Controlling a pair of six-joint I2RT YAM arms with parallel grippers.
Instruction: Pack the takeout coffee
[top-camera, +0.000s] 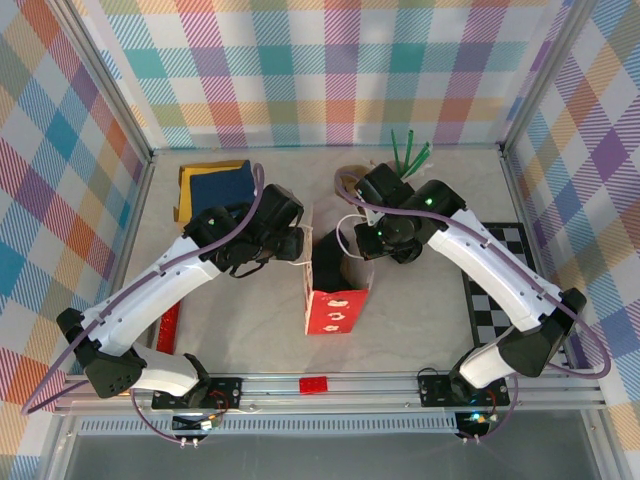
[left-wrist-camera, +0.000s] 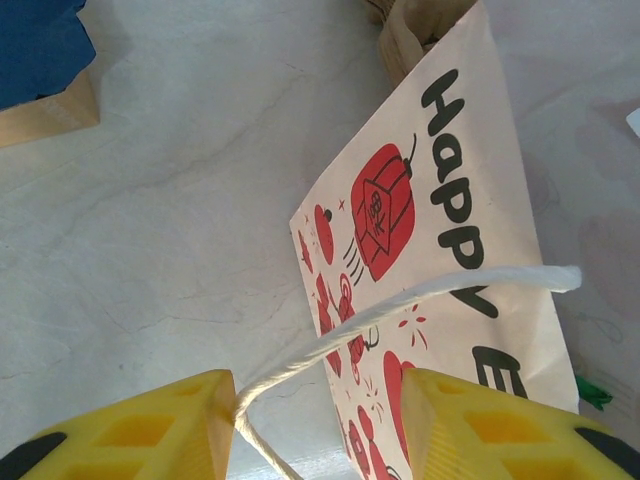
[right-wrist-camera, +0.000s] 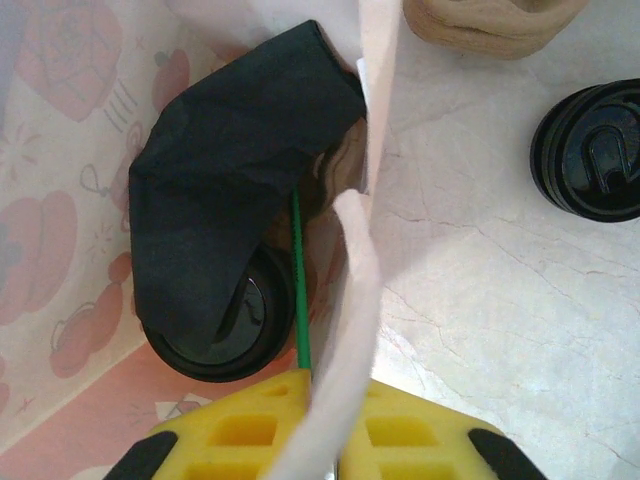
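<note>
A white paper bag (top-camera: 335, 305) with red print stands open at mid-table. Inside it sits a takeout coffee with a black lid (right-wrist-camera: 215, 335), half covered by a dark napkin (right-wrist-camera: 220, 170), with a green straw (right-wrist-camera: 298, 280) beside it. Another black-lidded coffee cup (right-wrist-camera: 590, 150) stands on the table outside the bag. My right gripper (right-wrist-camera: 338, 385) is shut on the bag's right cord handle. My left gripper (left-wrist-camera: 318, 385) is open at the bag's left side (left-wrist-camera: 450, 230), and the white cord handle (left-wrist-camera: 400, 300) runs between its fingers, resting against the left one.
A brown cardboard carrier (right-wrist-camera: 490, 25) lies just behind the bag. Green straws (top-camera: 410, 155) stick up at the back. A blue pad on cardboard (top-camera: 220, 185) sits back left. A checkered mat (top-camera: 505, 270) lies right, with a red strip (top-camera: 168, 328) left and a red brick (top-camera: 313, 385) on the front rail.
</note>
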